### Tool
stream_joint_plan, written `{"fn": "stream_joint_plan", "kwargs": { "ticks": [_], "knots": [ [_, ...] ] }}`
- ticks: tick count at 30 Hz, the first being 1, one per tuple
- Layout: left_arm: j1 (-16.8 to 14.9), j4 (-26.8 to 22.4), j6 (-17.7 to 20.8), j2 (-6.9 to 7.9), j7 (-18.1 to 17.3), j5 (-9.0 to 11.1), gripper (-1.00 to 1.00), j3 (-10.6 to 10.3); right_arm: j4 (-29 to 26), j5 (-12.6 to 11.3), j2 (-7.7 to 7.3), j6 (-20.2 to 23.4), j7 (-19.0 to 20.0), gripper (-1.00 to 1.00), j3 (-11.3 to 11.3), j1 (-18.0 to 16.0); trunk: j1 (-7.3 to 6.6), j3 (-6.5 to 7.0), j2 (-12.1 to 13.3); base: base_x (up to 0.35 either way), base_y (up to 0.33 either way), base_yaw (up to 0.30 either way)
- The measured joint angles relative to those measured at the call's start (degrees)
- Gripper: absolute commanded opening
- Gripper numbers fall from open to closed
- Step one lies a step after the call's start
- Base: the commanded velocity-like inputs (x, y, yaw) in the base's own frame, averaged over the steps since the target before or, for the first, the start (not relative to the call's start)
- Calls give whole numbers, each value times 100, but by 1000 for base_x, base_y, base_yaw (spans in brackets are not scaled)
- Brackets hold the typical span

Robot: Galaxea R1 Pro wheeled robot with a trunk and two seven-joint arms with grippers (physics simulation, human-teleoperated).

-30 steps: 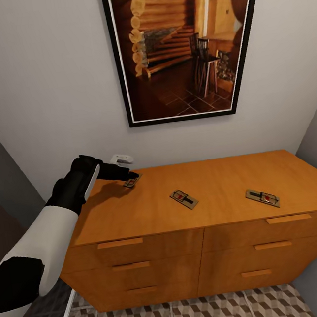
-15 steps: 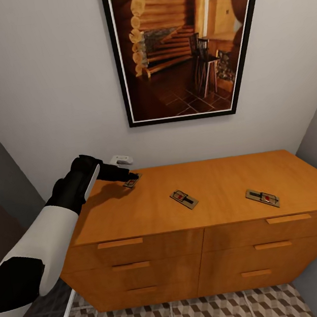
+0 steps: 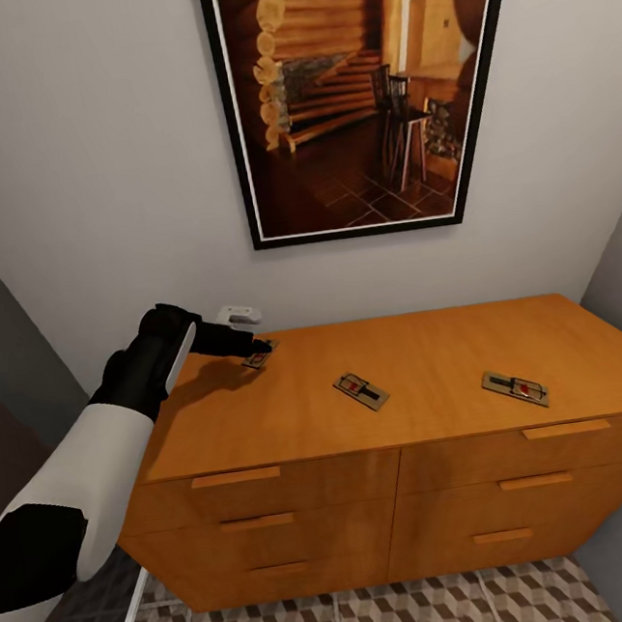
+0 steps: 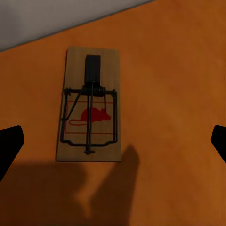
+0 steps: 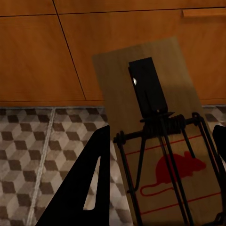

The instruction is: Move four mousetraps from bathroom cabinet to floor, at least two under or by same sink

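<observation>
A large framed picture [image 3: 362, 91] hangs on a pale grey wall [image 3: 98, 162], its thin black frame and narrow white border enclosing a warm-toned interior of a log house (round stacked logs, a wooden staircase, a dark chair on a tiled floor and a bright doorway beyond). Its upper edge is cut off at the top of the head view. Low on the same wall, to the left of the picture and well below it, sits a small white fixture [image 3: 238, 313], too small to identify. Darker grey side walls [image 3: 2, 329] close in the narrow corner at both edges.
</observation>
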Motion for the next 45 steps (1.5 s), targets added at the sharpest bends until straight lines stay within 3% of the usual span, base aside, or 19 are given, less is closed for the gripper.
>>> {"fn": "stream_joint_plan", "kwargs": {
  "ticks": [24,45],
  "knots": [
    [0,247,-32,2,-15,0,100,-16,-1,0,-6,0,8,-100,-3,0,0,-2,0,0,0,0],
    [0,233,-34,2,-17,0,100,-7,1,0,-6,0,9,-100,-3,0,0,-103,0,0,0,0]
  ]
}}
